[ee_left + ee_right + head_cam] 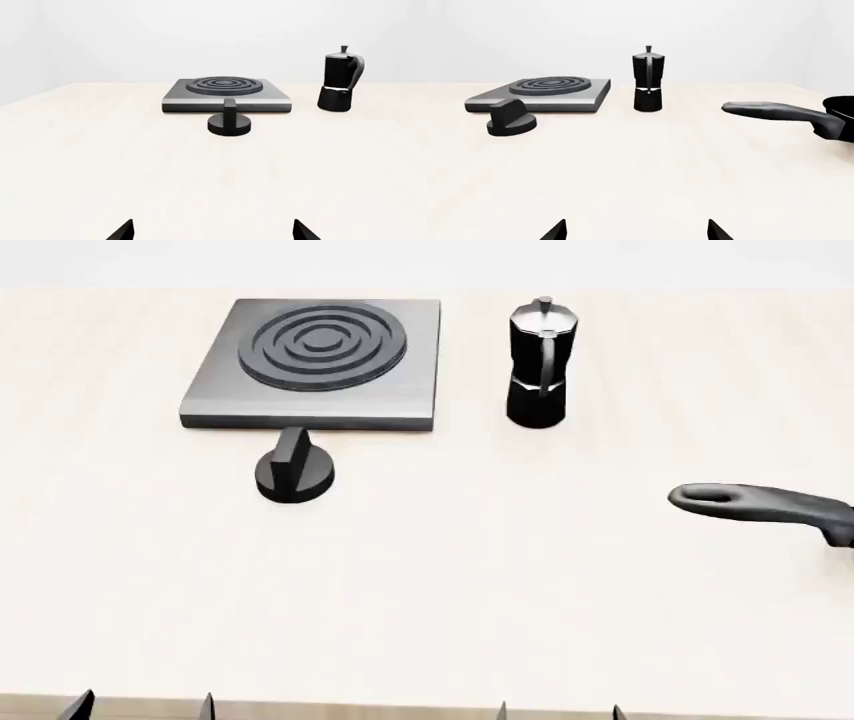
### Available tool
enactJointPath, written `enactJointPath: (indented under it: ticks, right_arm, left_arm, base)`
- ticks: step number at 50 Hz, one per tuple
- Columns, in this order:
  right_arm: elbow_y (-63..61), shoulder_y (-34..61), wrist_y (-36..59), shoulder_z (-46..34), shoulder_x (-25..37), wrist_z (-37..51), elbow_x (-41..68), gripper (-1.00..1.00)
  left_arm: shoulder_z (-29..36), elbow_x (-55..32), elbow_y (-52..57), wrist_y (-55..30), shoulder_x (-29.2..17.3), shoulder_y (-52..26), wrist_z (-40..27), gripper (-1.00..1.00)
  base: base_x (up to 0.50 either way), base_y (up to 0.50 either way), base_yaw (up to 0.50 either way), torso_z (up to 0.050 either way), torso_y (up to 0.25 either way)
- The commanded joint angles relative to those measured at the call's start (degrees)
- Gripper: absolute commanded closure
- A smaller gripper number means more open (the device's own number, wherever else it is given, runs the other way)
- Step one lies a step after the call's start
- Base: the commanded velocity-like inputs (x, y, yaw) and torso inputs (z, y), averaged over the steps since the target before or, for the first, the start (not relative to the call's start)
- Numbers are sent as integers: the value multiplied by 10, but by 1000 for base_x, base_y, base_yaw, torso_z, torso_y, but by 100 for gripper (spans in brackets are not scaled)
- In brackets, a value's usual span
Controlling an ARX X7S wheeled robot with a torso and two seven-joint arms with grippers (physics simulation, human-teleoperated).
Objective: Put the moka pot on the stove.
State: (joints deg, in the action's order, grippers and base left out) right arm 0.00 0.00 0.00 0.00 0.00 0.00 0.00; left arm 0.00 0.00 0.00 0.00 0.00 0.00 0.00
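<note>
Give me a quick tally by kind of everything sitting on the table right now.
Stove: 1
Moka pot: 1
Black round knob: 1
Pan, only its handle and part of the rim in view: 1
Total: 4

I see only the dark fingertips of the left gripper (212,231) and right gripper (637,230), cut off at the frame edges. The frying pan (767,507) runs off the head view's edge, leaving me its handle and little else.
</note>
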Motion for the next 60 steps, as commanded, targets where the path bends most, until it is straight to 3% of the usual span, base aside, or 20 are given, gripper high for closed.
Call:
enactJointPath:
  ticks: [1, 18, 60]
  right_arm:
    - [10, 3, -9, -40, 32, 39, 33, -100]
    - [-24, -1, 25, -48, 45, 57, 61, -100]
    - [-22, 3, 10, -81, 73, 65, 88, -100]
  left_arm:
    - [6, -6, 0, 0, -6, 0, -6, -100]
    - [38, -27, -1, 4, -33, -1, -33, -100]
    - [72, -57, -4, 11, -61, -4, -64, -100]
  base:
    - [0, 0, 0, 0, 0]
    - [0, 0, 0, 0, 0]
    - [91, 0, 0, 0, 0]
